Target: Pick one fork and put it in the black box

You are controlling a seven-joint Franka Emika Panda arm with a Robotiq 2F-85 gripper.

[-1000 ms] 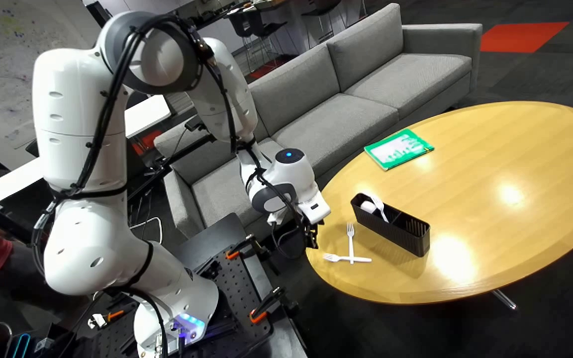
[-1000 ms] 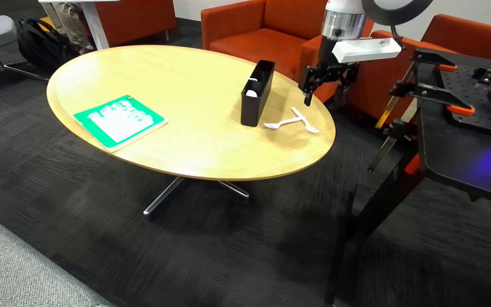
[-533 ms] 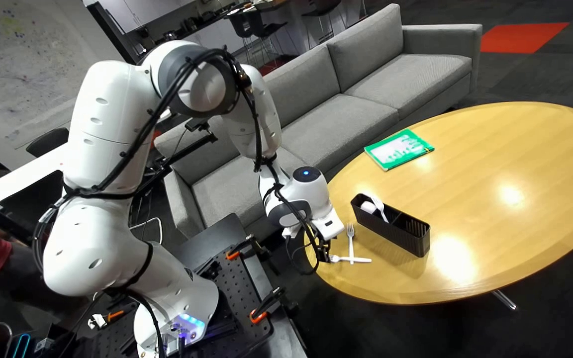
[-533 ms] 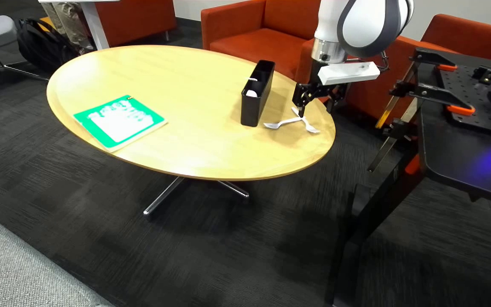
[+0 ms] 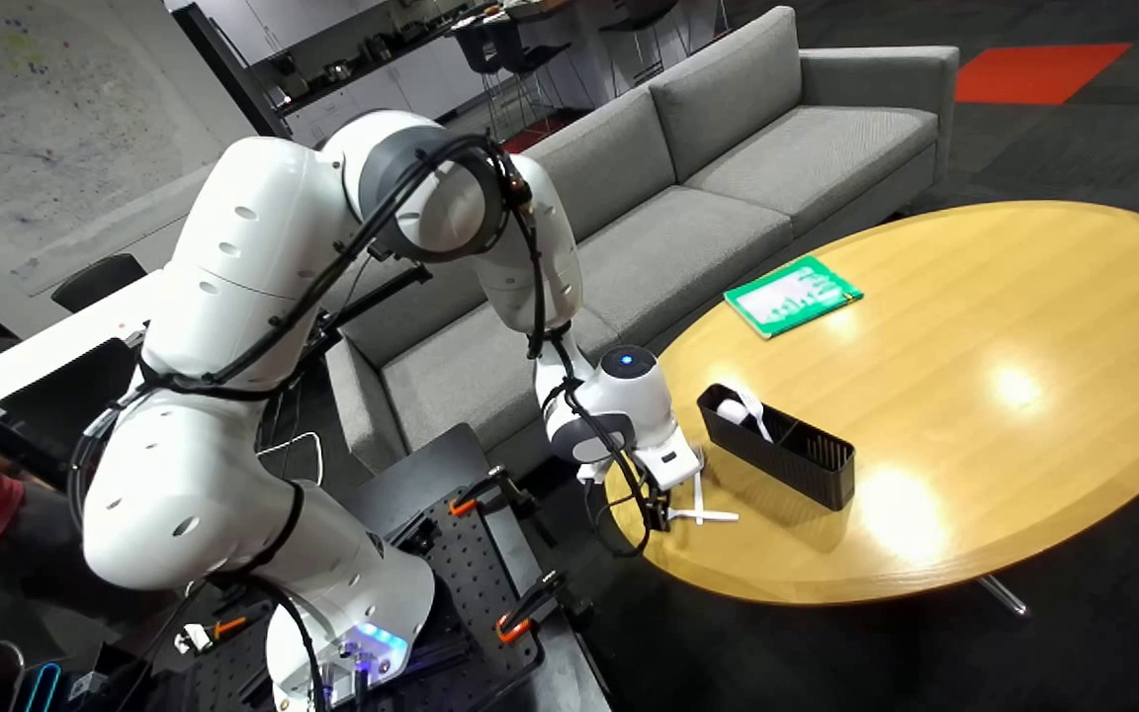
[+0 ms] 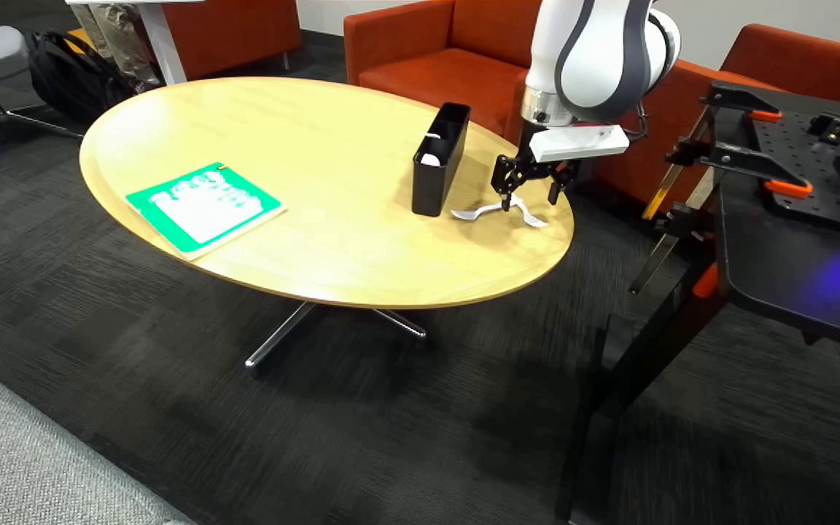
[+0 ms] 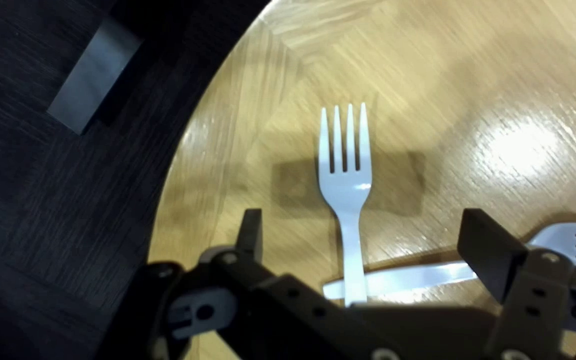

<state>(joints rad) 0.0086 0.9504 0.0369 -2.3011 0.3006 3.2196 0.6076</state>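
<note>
Beyond the oval wooden tabletop (image 5: 985, 326) a grey sofa (image 5: 688, 218) stretches in an exterior view, and an orange armchair (image 6: 456, 73) stands past it in an exterior view. The black box (image 5: 777, 463), long and high-walled, stands on the tabletop in both exterior views. Toward one end it holds a rounded white piece (image 5: 731, 412) and, just beside that, a slim white utensil (image 5: 754, 406) slanting across to the rim; in an exterior view the utensil shows as a thin tip (image 6: 432, 135). A green-and-white pad (image 6: 205, 204) lies flat, well apart. Near the box a white fork (image 7: 345, 187) lies on the tabletop, crossing over the handle of a second fork (image 7: 420, 278). My jaws are spread wide, standing to either side of the white fork's handle in the wrist view; they are low over the tabletop. That fork's long axis runs nearly upright in the wrist view, four tines pointing to the top, the handle's lower part hidden by my own frame. In an exterior view my jaws cover those tines, but the handle's end (image 5: 725, 516) shows past the crossing. The second fork's tines run off the wrist view's right edge; in an exterior view its whole head (image 6: 467, 215) lies just beside the box.
</note>
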